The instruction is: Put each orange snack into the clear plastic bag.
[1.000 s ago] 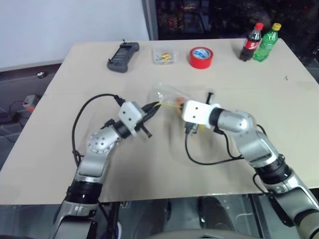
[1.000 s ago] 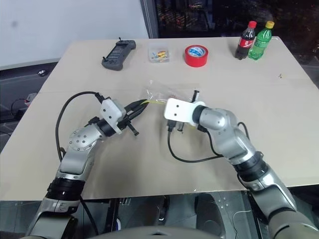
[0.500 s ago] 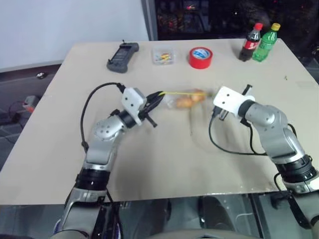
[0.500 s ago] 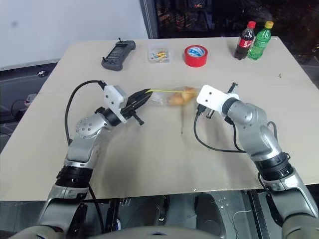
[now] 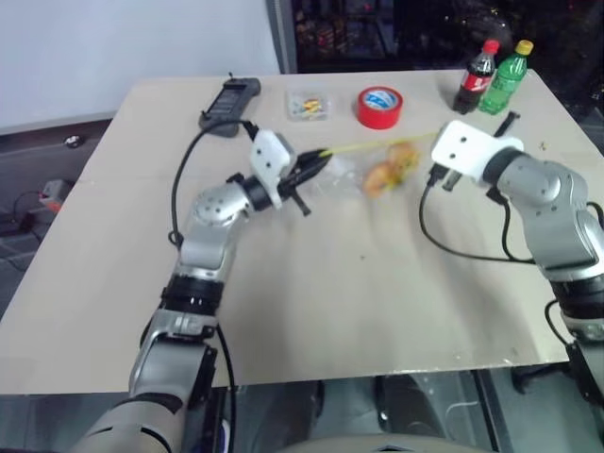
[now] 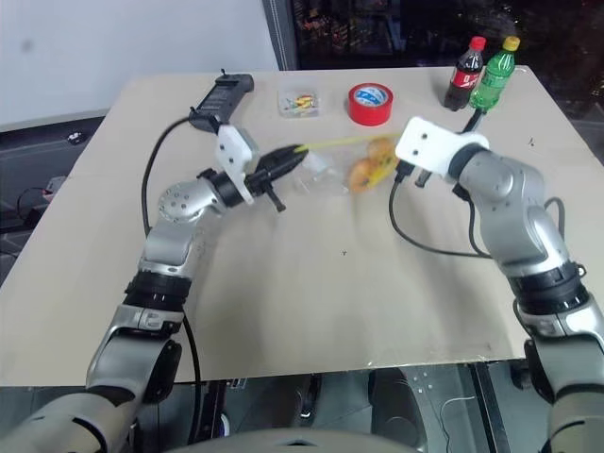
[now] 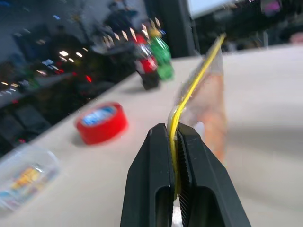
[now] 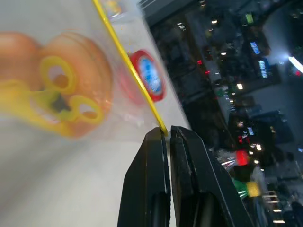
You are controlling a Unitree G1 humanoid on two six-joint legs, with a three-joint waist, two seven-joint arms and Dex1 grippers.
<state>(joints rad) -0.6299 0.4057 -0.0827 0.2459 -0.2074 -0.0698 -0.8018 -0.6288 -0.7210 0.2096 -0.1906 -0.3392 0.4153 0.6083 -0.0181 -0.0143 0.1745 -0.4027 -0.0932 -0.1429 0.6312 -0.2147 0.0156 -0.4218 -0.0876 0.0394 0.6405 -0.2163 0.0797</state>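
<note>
Orange snacks point(image 5: 390, 171) sit inside the clear plastic bag point(image 5: 363, 168); left gripper point(image 7: 173, 142) and right gripper point(image 8: 164, 137) pinch its yellow strip, so keep it taut and level.

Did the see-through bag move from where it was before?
Yes. The clear plastic bag has gone up the table, toward the red tape roll.

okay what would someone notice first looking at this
The clear plastic bag stretched above the table's middle, its yellow seal strip pinched by the left gripper at one end and the right gripper at the other. The orange snacks sag inside, near the right gripper.
</note>
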